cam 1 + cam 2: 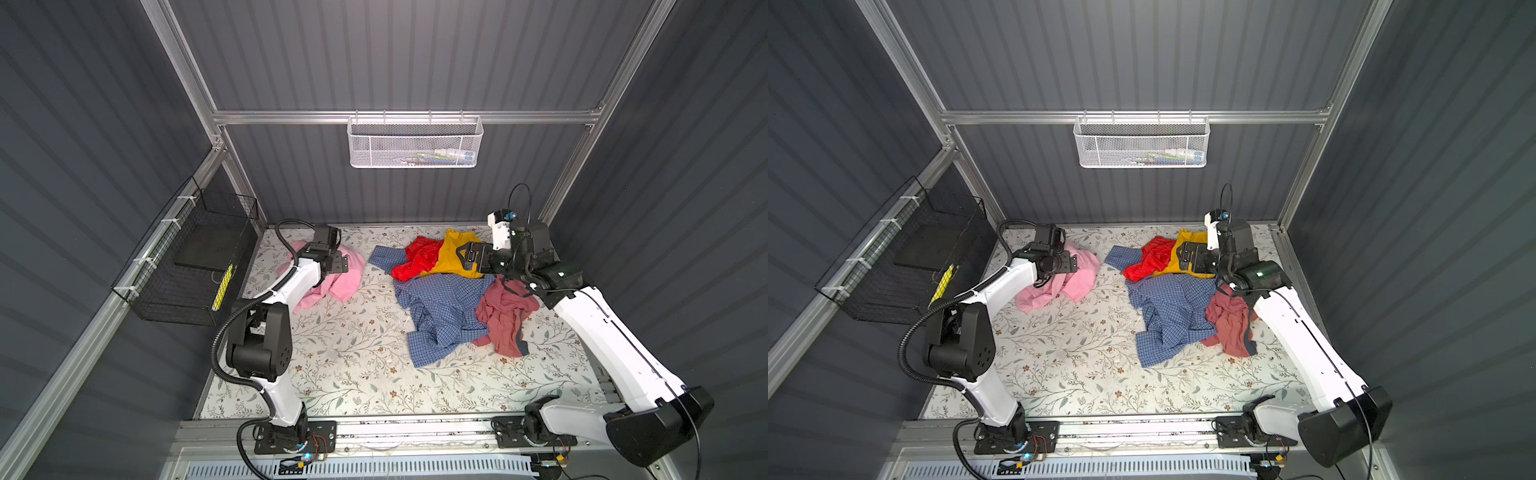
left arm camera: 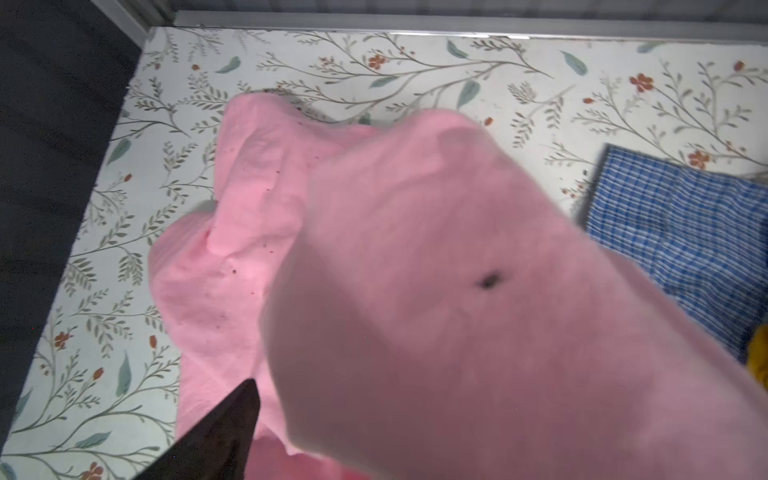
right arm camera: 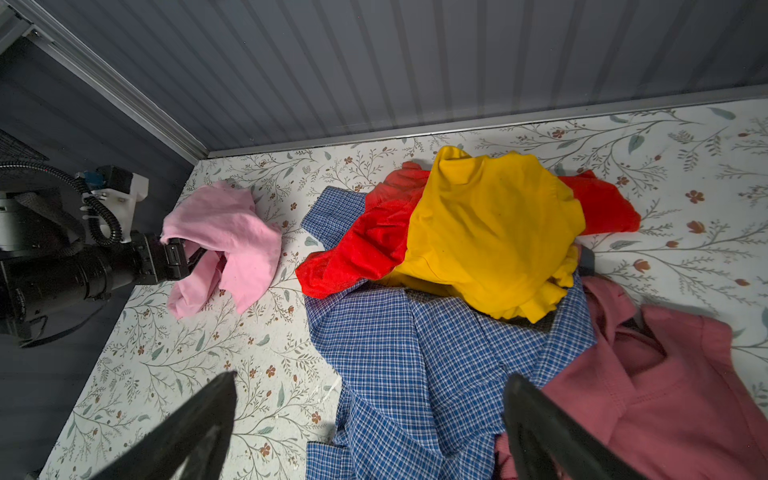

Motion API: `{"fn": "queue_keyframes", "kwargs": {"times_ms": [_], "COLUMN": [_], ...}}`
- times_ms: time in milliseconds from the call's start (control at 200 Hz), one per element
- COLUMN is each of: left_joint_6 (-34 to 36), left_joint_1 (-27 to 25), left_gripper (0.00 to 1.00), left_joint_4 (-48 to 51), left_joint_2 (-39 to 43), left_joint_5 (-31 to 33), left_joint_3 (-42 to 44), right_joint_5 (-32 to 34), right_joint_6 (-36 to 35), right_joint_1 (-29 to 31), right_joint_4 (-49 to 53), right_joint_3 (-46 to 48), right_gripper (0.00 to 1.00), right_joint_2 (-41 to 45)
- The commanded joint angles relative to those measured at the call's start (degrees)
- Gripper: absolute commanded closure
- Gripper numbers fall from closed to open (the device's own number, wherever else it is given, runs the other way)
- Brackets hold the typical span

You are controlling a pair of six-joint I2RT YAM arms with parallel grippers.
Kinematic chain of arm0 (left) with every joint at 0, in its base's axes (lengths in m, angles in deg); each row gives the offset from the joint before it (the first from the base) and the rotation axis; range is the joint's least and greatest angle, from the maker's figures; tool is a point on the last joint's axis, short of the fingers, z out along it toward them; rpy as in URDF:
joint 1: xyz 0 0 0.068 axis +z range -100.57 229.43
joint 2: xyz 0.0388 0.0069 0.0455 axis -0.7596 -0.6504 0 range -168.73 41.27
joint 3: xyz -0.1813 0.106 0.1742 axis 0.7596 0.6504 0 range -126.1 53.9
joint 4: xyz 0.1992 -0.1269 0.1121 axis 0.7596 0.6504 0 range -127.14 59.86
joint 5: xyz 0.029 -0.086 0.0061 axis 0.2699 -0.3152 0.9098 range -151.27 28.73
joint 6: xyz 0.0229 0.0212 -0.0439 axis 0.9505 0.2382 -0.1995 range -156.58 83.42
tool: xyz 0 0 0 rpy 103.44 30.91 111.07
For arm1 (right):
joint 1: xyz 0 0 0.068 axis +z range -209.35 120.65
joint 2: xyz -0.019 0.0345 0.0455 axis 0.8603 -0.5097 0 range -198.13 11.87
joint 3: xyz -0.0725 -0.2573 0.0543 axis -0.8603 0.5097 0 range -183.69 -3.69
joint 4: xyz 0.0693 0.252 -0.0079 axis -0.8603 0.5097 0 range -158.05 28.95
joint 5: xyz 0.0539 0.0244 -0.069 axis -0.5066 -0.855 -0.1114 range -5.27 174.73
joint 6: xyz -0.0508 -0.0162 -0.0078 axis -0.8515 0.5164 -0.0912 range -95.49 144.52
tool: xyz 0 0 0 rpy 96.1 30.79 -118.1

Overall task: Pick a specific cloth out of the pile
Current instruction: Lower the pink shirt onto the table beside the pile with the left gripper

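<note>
Clearly apart from the heap, the light bubblegum-pink, matte cotton-like cloth [image 1: 348, 277] lies crumpled near the far left corner of the white table with its printed leaves and flowers [image 1: 353, 365]. A strip of bare table separates it from the other garments.

The left claw [image 1: 338, 264] sits right at this cloth. In the left wrist view one dark finger [image 2: 224, 428] stands far out to the side. A blurred pink fold [image 2: 478, 311] hangs over where the other finger would be. The claw looks spread open, with fabric draped on it rather than pinched.

The pile [image 1: 449, 299] sits toward the far right in both top views. It holds a shiny bright red garment [image 1: 415, 259], a mustard-yellow one [image 1: 451, 249] on top, a blue small-checked shirt [image 1: 440, 316] spread toward the near side, and a dusty-rose piece [image 1: 503, 320] at the right.

The right claw [image 3: 370, 378] hangs over the yellow and checked garments. Its two black fingers are wide apart with nothing between them.
</note>
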Motion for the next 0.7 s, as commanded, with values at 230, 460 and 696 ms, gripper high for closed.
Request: {"fn": "queue_keyframes", "kwargs": {"times_ms": [230, 460, 696], "left_joint_6": [-5.7, -6.6, -3.4], "left_joint_1": [-1.3, -1.4, -1.8], "left_gripper": [0.06, 0.00, 0.00], "left_joint_4": [9.5, 9.0, 6.6], "left_joint_2": [-10.5, -10.2, -13.1], "left_joint_5": [-4.6, -3.8, -6.2], "left_joint_3": [-7.9, -5.0, -7.5], "right_joint_5": [-0.1, 0.4, -0.8], "right_joint_6": [-0.5, -0.7, -0.9], "right_joint_1": [-0.2, -0.6, -1.2], "right_joint_4": [1.8, 2.8, 2.4], "right_joint_3": [-0.9, -0.3, -1.2], "right_gripper": [0.01, 0.01, 0.01], "right_joint_2": [-0.3, 0.4, -0.8]}}
